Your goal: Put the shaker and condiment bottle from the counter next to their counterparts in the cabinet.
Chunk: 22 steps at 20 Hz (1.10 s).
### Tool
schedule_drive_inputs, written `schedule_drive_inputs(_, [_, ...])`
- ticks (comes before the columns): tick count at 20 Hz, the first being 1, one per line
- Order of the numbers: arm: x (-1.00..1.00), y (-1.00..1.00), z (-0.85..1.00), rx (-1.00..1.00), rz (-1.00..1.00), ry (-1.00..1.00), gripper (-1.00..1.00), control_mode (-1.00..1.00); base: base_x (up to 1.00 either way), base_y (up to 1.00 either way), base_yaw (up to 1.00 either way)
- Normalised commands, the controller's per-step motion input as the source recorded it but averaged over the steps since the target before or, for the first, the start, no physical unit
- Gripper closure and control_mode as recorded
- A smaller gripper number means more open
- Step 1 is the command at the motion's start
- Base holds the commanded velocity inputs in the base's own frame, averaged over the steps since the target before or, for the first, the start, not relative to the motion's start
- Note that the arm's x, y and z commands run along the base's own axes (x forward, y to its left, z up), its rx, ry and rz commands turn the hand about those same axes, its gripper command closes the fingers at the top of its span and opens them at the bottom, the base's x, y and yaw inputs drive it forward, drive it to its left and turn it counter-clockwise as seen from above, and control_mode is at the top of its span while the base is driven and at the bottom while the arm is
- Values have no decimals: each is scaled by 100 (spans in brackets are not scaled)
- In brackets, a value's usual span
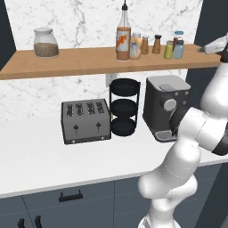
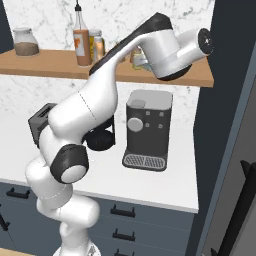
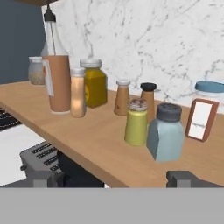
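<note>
1. On the cabinet [image 1: 89, 62] in the left base view, the condiment bottle [image 1: 123, 38] stands upright near the middle of the board; the counterparts [image 1: 153, 46] cluster just to its right; the pale blue-green shaker [image 1: 178, 50] stands at the right end of that cluster, beside a yellow-green shaker [image 1: 168, 50]; a glass jar [image 1: 45, 42] of brown grains sits far left; below, on the counter [image 1: 40, 160], a toaster [image 1: 85, 120], a black tiered rack [image 1: 124, 107] and a coffee machine [image 1: 167, 107] stand in a row.
2. Across the right base view, the arm's upper links reach up in front of the shelf and hide most of the cluster; the bottle shows at the left of them.
3. Close up in the hand view, the gripper [image 3: 118, 179] is released, its dark tips spread wide at the bottom and grasping nothing; the shaker stands free on the board just beyond them, touching neither tip, with the yellow-green shaker just left of it; the bottle stands farther left, by a yellow jar [image 3: 94, 84].
</note>
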Motion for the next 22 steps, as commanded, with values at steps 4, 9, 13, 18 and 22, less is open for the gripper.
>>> schedule_drive_inputs(4, [-83, 36, 16, 0, -12, 0, -100, -100, 0, 0, 0])
schedule_drive_inputs(9, [-100, 31, 6, 0, -14, -2, -100, -100, 0, 0, 0])
schedule_drive_inputs(13, [-100, 49, 0, 0, -18, -3, -100, -100, 0, 0, 0])
schedule_drive_inputs(18, [-100, 62, 0, 0, -22, -6, -100, -100, 0, 0, 0])
schedule_drive_inputs(22, [-100, 49, 0, 0, -23, -8, -100, -100, 0, 0, 0])
